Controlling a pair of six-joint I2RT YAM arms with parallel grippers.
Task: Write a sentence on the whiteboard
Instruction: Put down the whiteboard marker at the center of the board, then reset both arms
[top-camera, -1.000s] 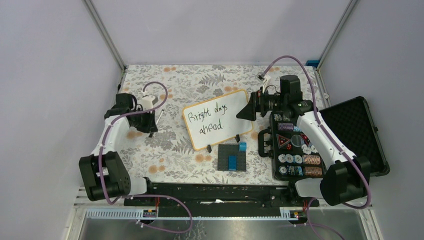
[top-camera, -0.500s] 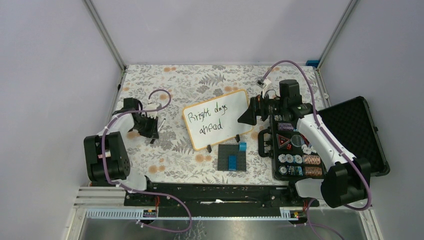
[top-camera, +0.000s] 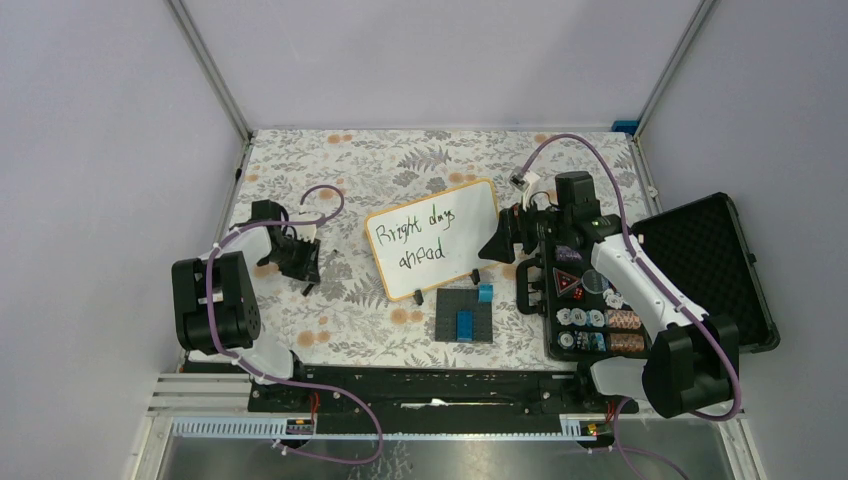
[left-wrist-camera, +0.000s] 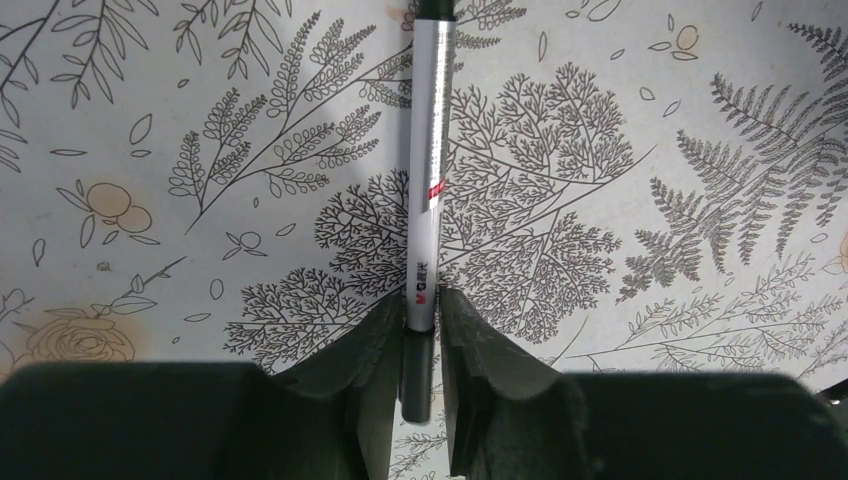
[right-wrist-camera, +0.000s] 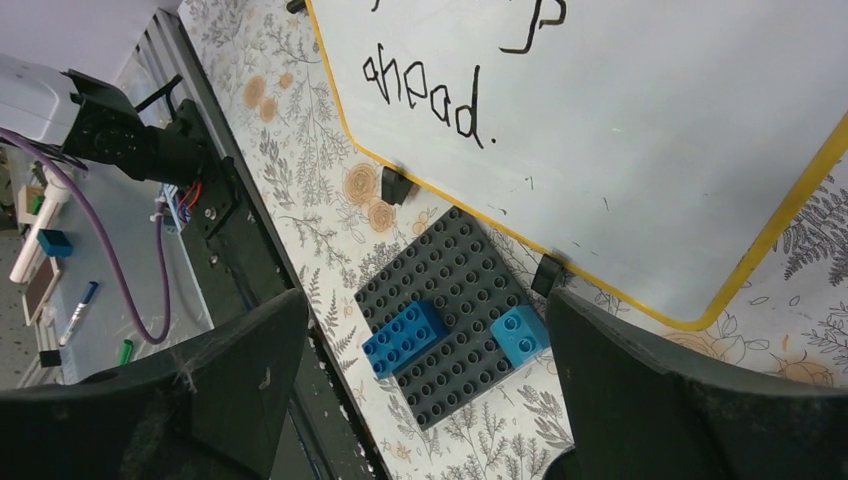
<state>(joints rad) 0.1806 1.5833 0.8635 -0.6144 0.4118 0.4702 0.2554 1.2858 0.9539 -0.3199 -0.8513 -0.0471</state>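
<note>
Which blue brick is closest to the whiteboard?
The small light blue brick at the dark grey plate's corner, beside the orange-framed whiteboard; the longer darker blue brick sits farther away.

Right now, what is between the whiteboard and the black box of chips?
The right arm's open fingers sit there, beside the right edge of the whiteboard. The top view shows it best.

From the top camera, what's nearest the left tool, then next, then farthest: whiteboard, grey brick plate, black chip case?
Starting from the left tool:
1. The whiteboard, in the middle of the table.
2. The grey brick plate, in front of the board, nearer the arm bases.
3. The black chip case, at the far right edge.
</note>
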